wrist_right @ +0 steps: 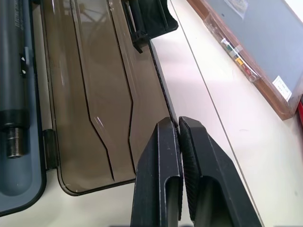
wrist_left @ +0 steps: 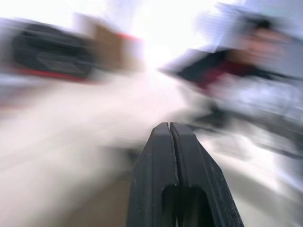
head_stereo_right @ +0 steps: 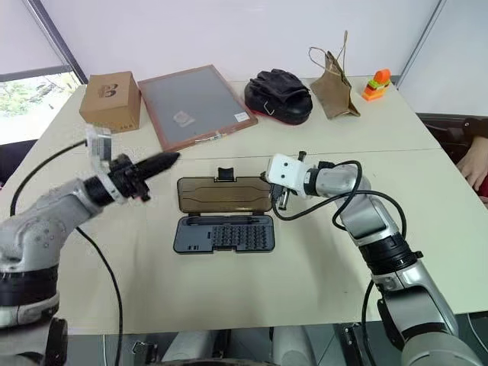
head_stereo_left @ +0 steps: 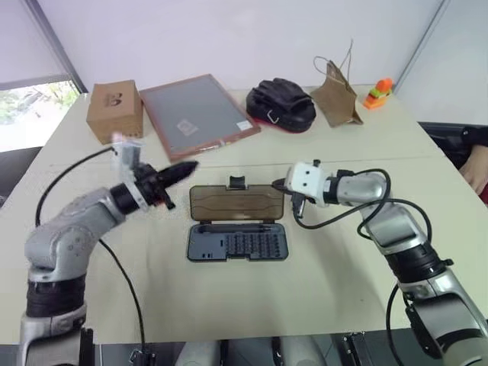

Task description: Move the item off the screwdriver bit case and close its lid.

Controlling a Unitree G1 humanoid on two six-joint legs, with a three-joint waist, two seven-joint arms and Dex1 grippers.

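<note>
Evidently nothing rests on the screwdriver bit case (head_stereo_left: 237, 242); lid (head_stereo_left: 236, 203) lies open, right gripper (wrist_right: 179, 124) closed empty above its edge, left gripper (head_stereo_left: 191, 166) closed empty.

Open screwdriver bit case (head_stereo_right: 223, 233), lid (head_stereo_right: 224, 196) flat between both end effectors.

Glossy smoky-brown plastic lid (wrist_right: 90, 90) (translucent), matt dark grey plastic tray (head_stereo_left: 238, 242), smooth table (head_stereo_left: 305, 290).

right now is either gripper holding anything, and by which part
The right gripper is shut empty above the far long edge of the open lid, near its corner. The left gripper is shut in the air, holding nothing.
</note>
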